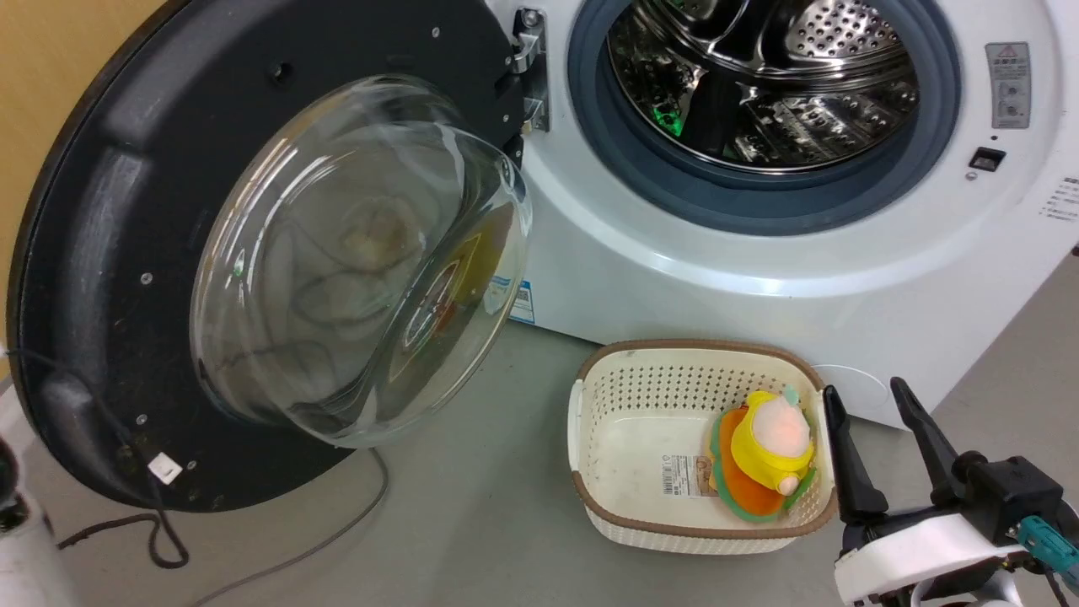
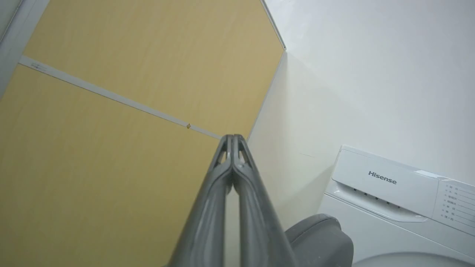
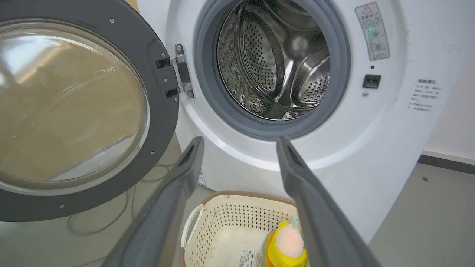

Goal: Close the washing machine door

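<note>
1. Washing machine (image 1: 716, 278): white front-loader, upper right of the head view. Its steel drum (image 1: 759, 67) is exposed, with a grey-blue gasket (image 1: 759, 206) around it.
2. Washing machine door (image 1: 93, 253): wide open, filling the left half of the head view. It hangs on a metal hinge (image 1: 529, 72) at top centre. The black inner face and bulging glass window (image 1: 362, 253) face the camera.
3. Cream basket (image 1: 700, 346): on the floor at lower centre-right, just in front of the machine. A plush toy (image 1: 771, 443) (yellow, orange, pink top) lies in its right end.
4. Right gripper (image 1: 864, 388): lower right corner, fingers spread with nothing between them. It is just beside the basket's right rim and well apart from the door.
5. Left gripper (image 2: 232, 138): in the left wrist view the fingertips are pressed together, gripping nothing. It points at a yellow wall panel (image 2: 111, 167).
</note>
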